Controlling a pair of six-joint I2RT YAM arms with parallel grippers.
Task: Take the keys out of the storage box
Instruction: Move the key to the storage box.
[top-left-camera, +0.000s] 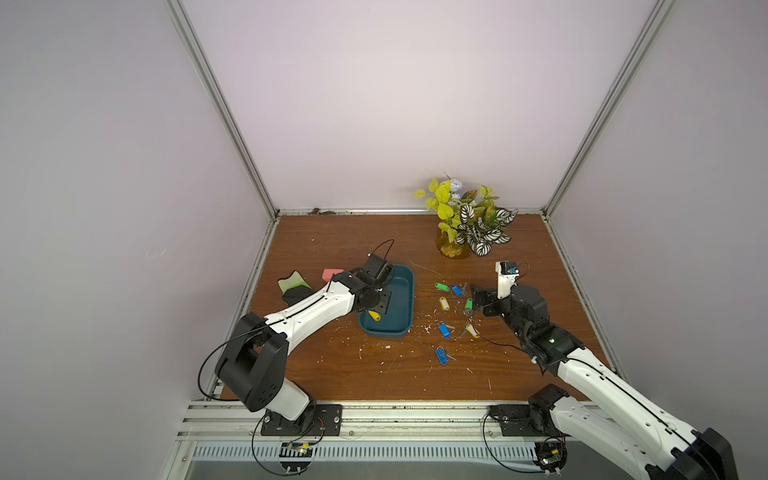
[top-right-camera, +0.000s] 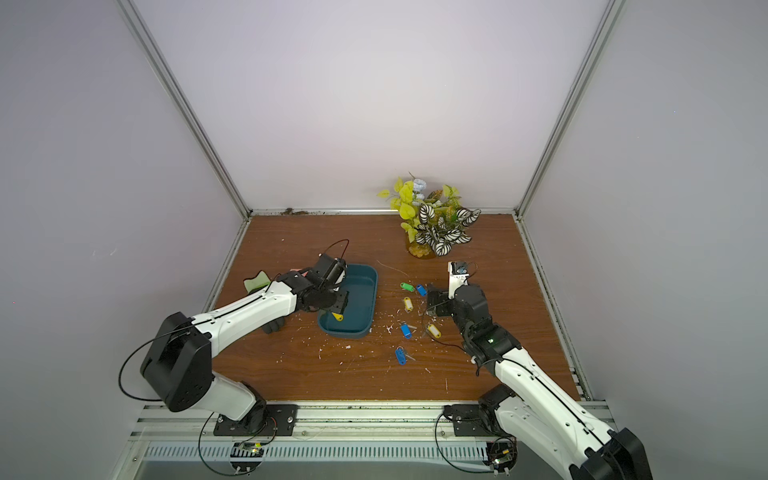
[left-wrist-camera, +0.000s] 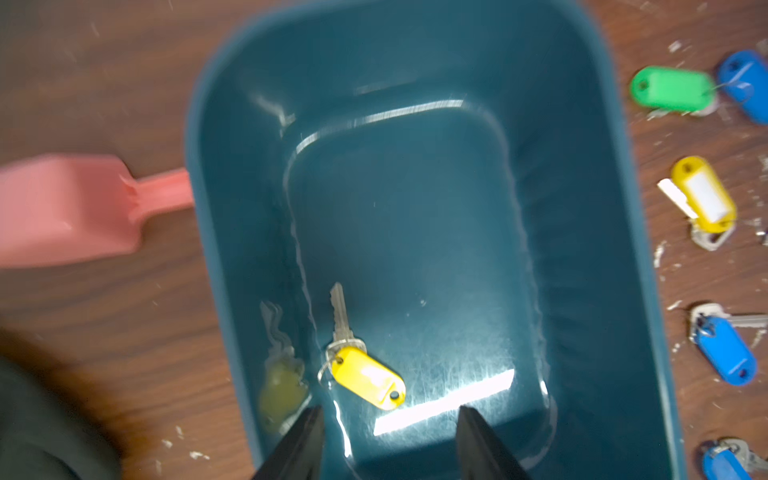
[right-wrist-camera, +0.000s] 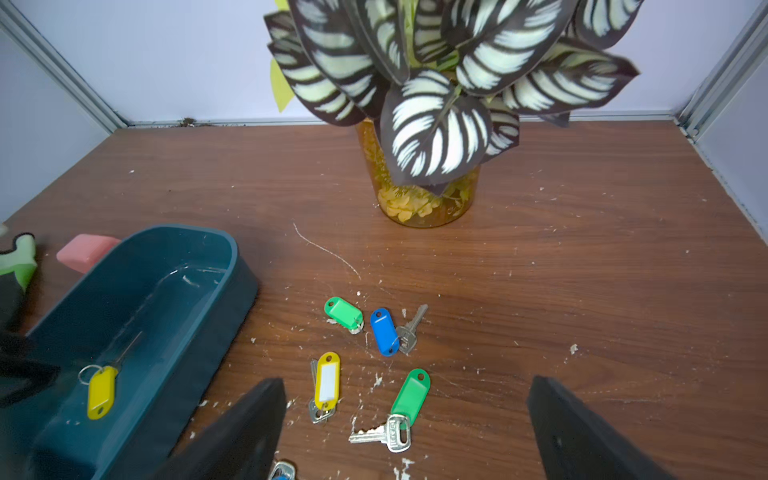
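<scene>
Last yellow key in the box
Left fingers apart over it, right fingers wide, empty; an off-centre pinch might just skid it.

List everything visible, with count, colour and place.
dark teal plastic storage box: one, left of centre.
silver metal key with yellow plastic tag: one, inside box.
tagged silver keys on table: seven seen; three blue, two green, two yellow; right of box.
pink plastic scoop: one, left of box.
green-and-black soft item: one, left of scoop.
leafy plant in amber pot: one, at back.
brown wooden table: one, crumb-strewn.
left end effector: black, open, over box.
right end effector: black, open, over table keys.
</scene>
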